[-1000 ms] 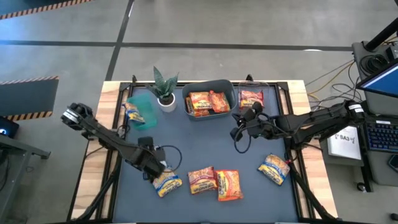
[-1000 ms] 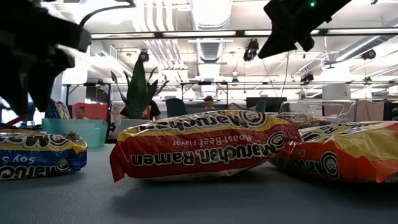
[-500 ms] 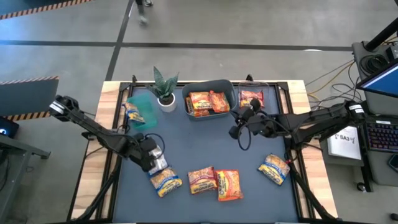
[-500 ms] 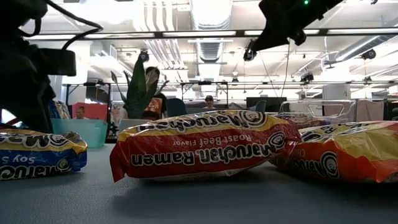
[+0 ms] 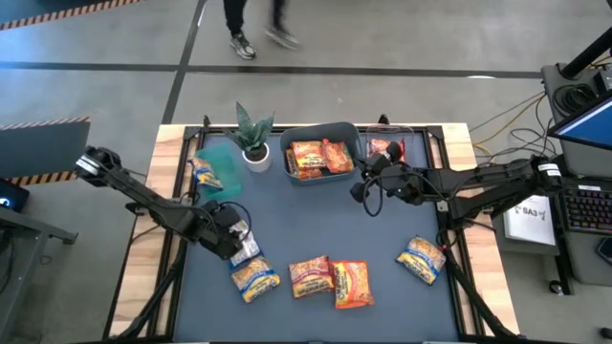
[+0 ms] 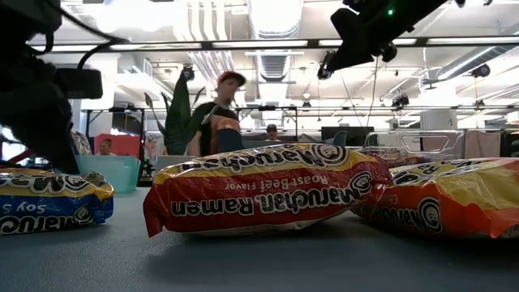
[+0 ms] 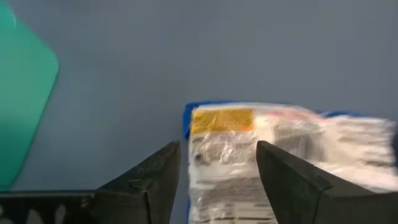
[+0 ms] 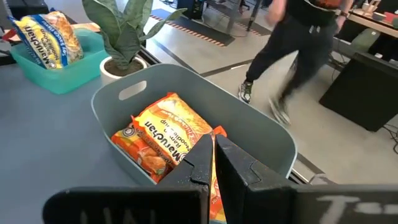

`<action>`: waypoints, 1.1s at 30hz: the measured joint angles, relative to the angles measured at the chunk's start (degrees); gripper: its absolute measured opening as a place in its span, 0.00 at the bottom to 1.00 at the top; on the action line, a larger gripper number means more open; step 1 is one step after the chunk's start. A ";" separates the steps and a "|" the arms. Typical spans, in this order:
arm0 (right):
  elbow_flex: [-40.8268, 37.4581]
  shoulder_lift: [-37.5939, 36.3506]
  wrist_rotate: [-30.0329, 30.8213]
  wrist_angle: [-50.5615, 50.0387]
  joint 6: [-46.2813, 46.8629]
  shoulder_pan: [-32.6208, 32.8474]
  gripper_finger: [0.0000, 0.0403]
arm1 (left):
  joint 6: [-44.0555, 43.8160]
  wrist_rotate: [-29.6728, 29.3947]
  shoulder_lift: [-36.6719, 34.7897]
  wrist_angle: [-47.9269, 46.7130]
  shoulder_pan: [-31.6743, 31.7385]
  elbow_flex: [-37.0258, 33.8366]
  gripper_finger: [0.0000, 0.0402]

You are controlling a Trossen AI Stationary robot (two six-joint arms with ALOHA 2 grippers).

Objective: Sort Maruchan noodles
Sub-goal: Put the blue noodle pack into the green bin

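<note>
Left end effector [image 5: 239, 244], fingers spread, hovers just above a blue-and-yellow noodle packet [image 5: 256, 279] on the dark surface [image 5: 316, 220], well in front of the grey bin [image 5: 322, 156]. Right end effector [image 5: 360, 188], fingers pressed together and empty, hangs beside that bin, which holds orange packets [image 5: 320, 157].

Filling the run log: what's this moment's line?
left claw: open, over blue packet | right claw: shut, empty, by grey bin

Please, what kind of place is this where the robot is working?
Probably an open-plan office or lab: the low view shows exposed ceiling ducts and rows of desks behind the table. A person walks past, and a computer workstation stands beside the right arm.
</note>
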 joint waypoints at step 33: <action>-0.31 0.04 -0.39 -0.05 -0.01 0.00 0.02 | 2.32 1.89 1.07 0.72 -0.09 4.74 0.00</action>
